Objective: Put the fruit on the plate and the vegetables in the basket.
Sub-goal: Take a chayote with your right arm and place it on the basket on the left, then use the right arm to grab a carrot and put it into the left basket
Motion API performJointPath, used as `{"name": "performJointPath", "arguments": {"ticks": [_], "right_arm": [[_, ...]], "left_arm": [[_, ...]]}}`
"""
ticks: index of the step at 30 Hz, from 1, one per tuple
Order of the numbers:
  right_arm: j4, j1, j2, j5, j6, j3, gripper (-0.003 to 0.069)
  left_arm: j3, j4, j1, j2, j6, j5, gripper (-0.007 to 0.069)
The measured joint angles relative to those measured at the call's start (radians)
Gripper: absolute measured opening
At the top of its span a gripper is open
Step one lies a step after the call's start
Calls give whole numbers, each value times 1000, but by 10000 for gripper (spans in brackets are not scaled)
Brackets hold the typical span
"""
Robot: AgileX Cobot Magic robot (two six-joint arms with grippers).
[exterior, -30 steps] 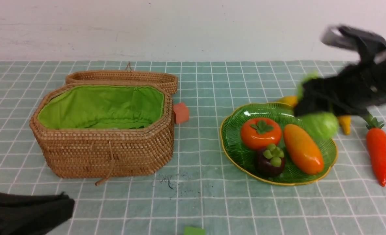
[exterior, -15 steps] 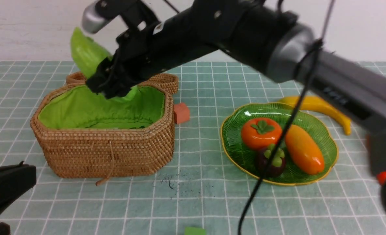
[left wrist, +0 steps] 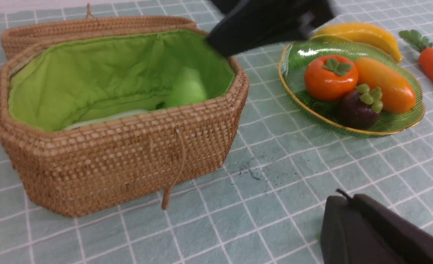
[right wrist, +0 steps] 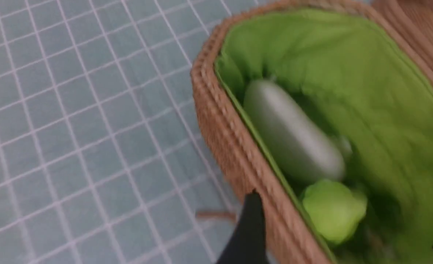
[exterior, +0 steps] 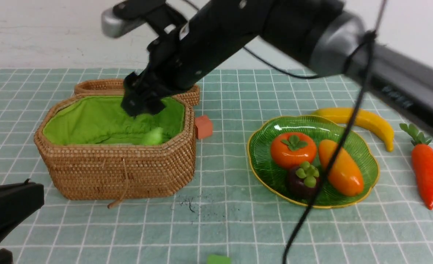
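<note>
**Right gripper wide open over the basket; the carrot lies far off to its right.**

Your right gripper [exterior: 143,104] hangs just above the basket [exterior: 121,172]. Its fingers [right wrist: 251,220] are spread wide and hold nothing. The cucumber [exterior: 152,136] lies right under it on the green cloth, beside the radish [right wrist: 293,132]. Your left gripper [exterior: 26,200] is shut, high and near the basket's front. I think the carrot [exterior: 422,172] comes next. It lies on the counter [exterior: 220,220], far to the right of the right gripper, past the plate [exterior: 260,161]. Its leaves point away from you and its tip points toward you. Your right arm is nearer to it. The banana [exterior: 363,121] lies just behind the plate, not on it. The right wrist picture is blurry and one finger is cut off at its edge. The arm's cable hides part of the mango [exterior: 343,172].
</note>
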Motion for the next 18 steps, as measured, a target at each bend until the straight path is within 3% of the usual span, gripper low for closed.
{"name": "performJointPath", "arguments": {"ticks": [5,8,10,12,16,18], "right_arm": [[-272,-39,-167,185,171,1,230],[-359,-75,-221,188,210,43,66],[-397,-132,-273,186,245,115,-2],[-405,-220,-340,184,287,231,-14],[-394,-497,-458,182,371,547,0],[-386,-562,-471,175,392,620,10]], "left_arm": [[0,-76,0,0,80,-85,-13],[0,-133,0,0,107,-117,-13],[0,-163,0,0,112,-136,-13],[0,-173,0,0,114,-156,-13],[0,-174,0,0,115,-178,-13],[0,-174,0,0,115,-184,-13]]}}
